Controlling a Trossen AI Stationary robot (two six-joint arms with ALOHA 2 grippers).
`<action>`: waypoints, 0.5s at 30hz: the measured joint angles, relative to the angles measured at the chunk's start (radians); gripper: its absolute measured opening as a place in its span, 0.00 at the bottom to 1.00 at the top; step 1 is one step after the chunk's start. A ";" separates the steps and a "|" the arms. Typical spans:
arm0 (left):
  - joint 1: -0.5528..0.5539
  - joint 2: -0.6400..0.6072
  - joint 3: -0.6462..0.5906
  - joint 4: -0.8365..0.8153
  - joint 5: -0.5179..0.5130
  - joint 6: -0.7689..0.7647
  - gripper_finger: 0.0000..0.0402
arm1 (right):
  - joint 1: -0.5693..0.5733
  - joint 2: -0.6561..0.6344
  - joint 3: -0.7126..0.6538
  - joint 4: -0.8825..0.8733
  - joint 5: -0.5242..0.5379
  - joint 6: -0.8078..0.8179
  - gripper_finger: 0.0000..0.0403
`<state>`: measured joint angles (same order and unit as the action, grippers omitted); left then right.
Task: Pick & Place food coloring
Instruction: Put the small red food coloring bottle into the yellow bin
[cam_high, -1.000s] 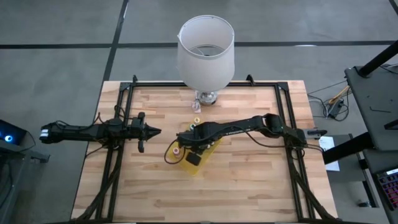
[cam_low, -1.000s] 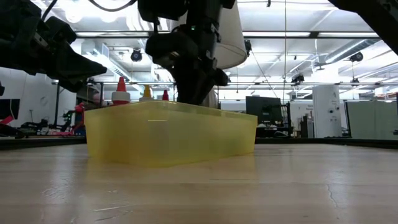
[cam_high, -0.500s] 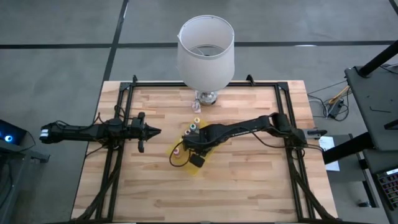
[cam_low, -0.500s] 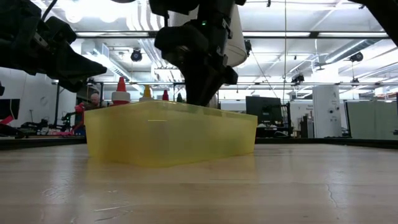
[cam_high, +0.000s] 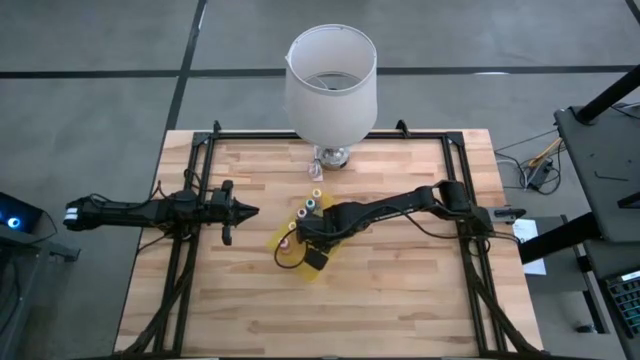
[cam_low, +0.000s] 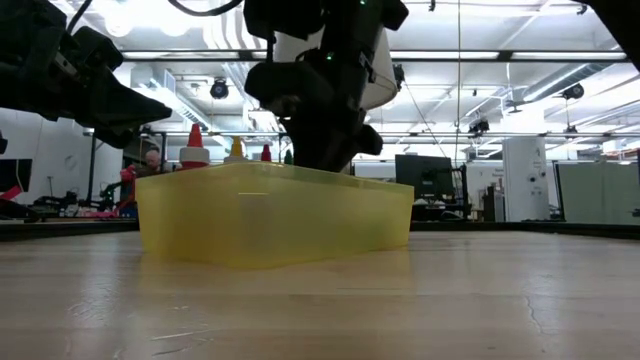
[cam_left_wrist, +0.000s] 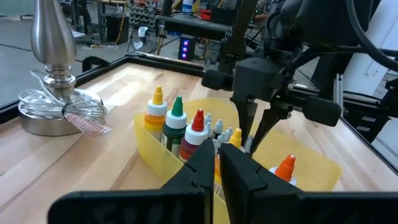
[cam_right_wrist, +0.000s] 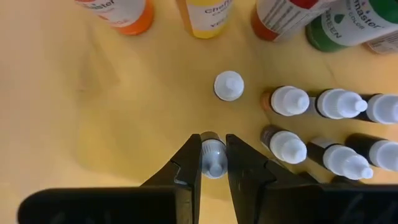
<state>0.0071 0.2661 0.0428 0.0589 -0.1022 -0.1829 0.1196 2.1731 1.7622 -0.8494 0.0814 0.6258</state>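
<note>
A small white-capped food coloring bottle stands inside the yellow tray, pinched by the right gripper; seven more small bottles stand nearby. The left gripper, fingers together, hovers well apart.

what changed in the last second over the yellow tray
The right hand slid a little to the right over the translucent yellow plastic tray and now brackets a small white-capped dropper bottle. The left hand, the tall colour-capped bottles and the white-shaded lamp stayed put.
</note>
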 joint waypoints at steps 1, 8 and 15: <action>0.000 0.000 0.000 0.000 0.000 0.000 0.00 | -0.001 0.000 -0.003 0.002 0.001 0.000 0.11; 0.000 0.000 0.000 0.000 0.000 0.000 0.00 | -0.006 0.000 -0.019 0.005 0.050 0.003 0.11; 0.000 0.000 0.000 0.000 0.000 0.000 0.00 | -0.006 0.000 -0.042 0.049 0.050 0.003 0.11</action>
<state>0.0071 0.2661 0.0425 0.0586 -0.1021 -0.1829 0.1131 2.1731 1.7198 -0.8002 0.1314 0.6292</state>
